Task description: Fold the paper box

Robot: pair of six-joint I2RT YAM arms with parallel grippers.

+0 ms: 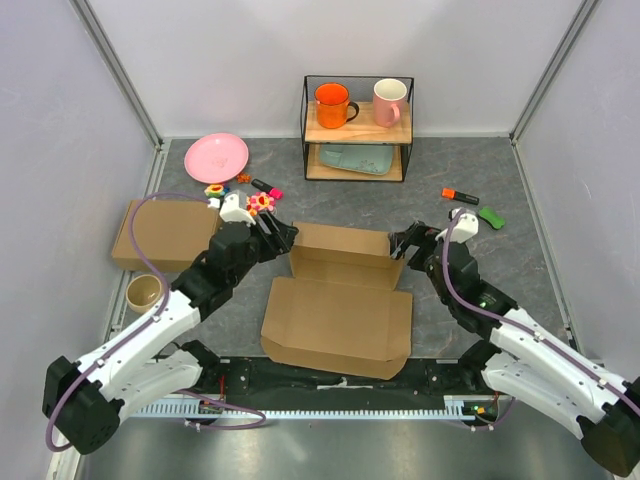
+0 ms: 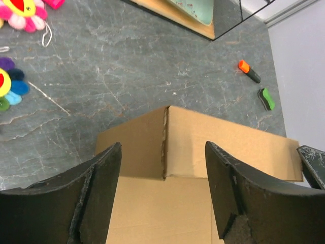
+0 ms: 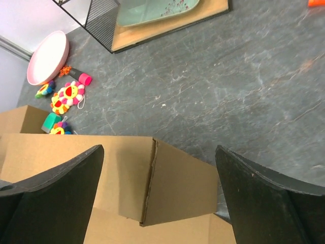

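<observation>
Left gripper (image 1: 280, 232), right gripper (image 1: 405, 243) both wide open and empty at the paper box (image 1: 340, 315)'s 2 rear corners. Risk: uneven closing buckles its raised rear wall or skids it.

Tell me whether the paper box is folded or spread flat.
Partly folded: the paper box has its far wall standing with side flaps bent, but its near panel lies flat.

We see a grey marbled table (image 1: 480, 175). The paper box (image 1: 340, 315) lies open at centre frame and a shut cardboard box (image 1: 165, 235) sits left. A beige cup (image 1: 146, 294) is below it, a pink plate (image 1: 217, 157) and flower toys (image 1: 262, 203) upper left, a wire rack (image 1: 316, 168) top centre, and an orange marker (image 1: 461, 196) right.
</observation>
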